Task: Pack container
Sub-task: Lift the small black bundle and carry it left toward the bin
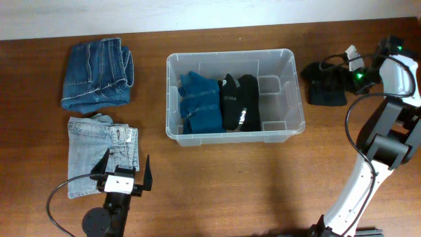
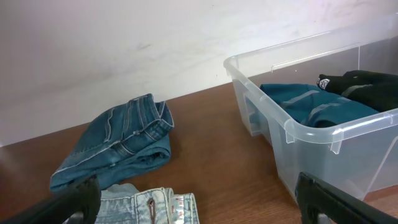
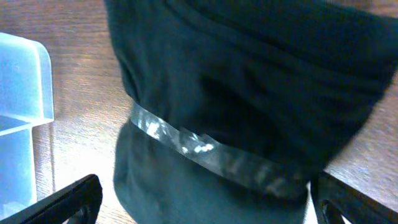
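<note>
Pickup of the black bundle at the bench's far right corner

My right claw [image 3: 208, 202] hung wide and empty over the black bundle [image 1: 327, 89], which lay near the far right corner of the bench [image 1: 217, 191], just beside the container's right end but outside it. The container [image 1: 230, 53] sat mid-bench toward the far edge. A teal garment [image 1: 199, 102] was at its left end with a black garment [image 1: 240, 102] touching it, and the right end was bare.

I judged the step in hand to be gripping that bundle for the bare end. From my wrist, the cloth filled nearly the whole view and a glossy band [image 3: 217, 155] crossed it at a slant. One finger stood off each side of the fold, so the spread looked enough to straddle it.

To do it well, I reckoned I should come straight down and centre on the thick part near the band. I should close only once both fingers were past the top layers. A pinch on one loose layer would likely let the bundle unroll on the lift. The band looked slick, so I meant to bite cloth, not band. The container's corner showed close at the left of my wrist view, so the lift needed to clear the rim before crossing.

My left claw [image 1: 125, 168] waited wide and empty near the front left edge, over the right edge of the pale jeans [image 1: 92, 155]. The dark jeans [image 1: 97, 74] lay beyond them toward the far left corner.
</note>
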`<state>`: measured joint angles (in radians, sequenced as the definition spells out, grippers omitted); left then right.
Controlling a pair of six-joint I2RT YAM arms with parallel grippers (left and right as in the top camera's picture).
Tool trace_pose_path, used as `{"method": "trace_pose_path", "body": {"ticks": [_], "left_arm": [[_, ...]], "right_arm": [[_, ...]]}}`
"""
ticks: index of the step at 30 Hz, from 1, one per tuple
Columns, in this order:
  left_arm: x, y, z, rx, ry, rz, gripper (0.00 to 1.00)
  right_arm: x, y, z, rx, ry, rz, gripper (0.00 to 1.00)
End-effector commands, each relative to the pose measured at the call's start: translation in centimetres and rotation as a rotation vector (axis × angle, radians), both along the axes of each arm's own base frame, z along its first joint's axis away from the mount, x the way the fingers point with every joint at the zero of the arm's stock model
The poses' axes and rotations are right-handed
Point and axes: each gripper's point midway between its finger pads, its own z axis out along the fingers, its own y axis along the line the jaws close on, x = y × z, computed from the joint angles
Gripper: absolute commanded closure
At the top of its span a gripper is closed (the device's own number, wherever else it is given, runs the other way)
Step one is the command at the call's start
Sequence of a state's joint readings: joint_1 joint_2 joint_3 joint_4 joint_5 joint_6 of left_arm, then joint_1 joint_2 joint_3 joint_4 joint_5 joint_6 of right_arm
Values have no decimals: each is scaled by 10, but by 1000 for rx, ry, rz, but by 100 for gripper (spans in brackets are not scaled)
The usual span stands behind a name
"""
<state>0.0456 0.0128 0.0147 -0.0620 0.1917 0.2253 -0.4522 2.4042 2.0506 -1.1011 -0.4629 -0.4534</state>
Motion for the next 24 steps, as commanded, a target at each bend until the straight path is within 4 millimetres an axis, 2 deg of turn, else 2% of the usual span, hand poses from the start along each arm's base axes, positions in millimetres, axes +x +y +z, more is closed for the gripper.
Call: {"method": "trace_pose_path", "body": {"ticks": [1,9,11,15,16,18,19,22,23,24], "left_arm": [[0,-2,-1,15,-4,-11,1],[0,-2,-1,15,-4,-11,1],[0,-2,-1,15,-4,-11,1],[0,-2,-1,15,-4,-11,1],[0,-2,-1,15,-4,-11,1],[0,-2,-1,15,-4,-11,1],[0,-2,-1,15,-4,-11,1],[0,-2,-1,15,-4,-11,1],[0,-2,-1,14,-3,-11,1],[0,-2,-1,15,-4,-11,1]], "right_arm": [[3,14,-4,19,-7,39,1],[-1,18,-23,39,37,37,2],[0,18,-22,41,32,37,12],[3,16,-18,63,33,-15,47],[4,14,-17,68,39,-40,53],[5,7,-11,80,49,-99,55],[5,5,-7,87,50,-119,60],[7,-1,15,135,26,-153,84],[8,-3,26,158,12,-159,90],[8,-4,36,176,-1,-163,91]]}}
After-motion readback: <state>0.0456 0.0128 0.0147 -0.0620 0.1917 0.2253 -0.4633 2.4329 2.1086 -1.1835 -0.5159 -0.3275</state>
